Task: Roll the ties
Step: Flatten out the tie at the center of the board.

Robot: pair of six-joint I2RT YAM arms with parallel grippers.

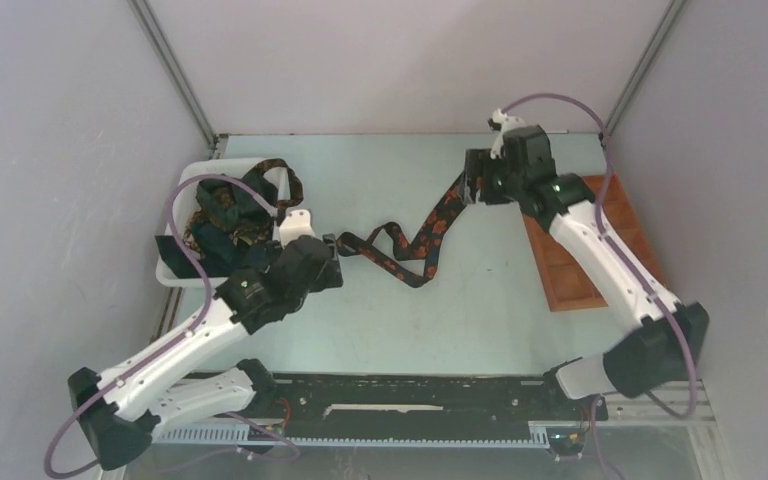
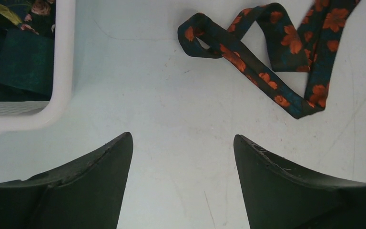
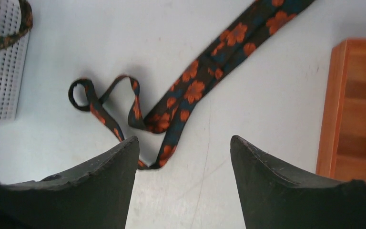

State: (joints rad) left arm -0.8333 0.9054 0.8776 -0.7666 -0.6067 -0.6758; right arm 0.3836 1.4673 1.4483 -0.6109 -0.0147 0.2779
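Quick headcount: one flowery tie loose on the counter, one white bin with a tangled pile of ties I can't count, one wooden tray, and two robot arms: left arm, right arm.

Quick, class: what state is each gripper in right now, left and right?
Left gripper: open, holding nothing.
Right gripper: open, holding nothing; the floral tie lies loose beneath it.

Pale table carries a floral tie, white bin, brown tray
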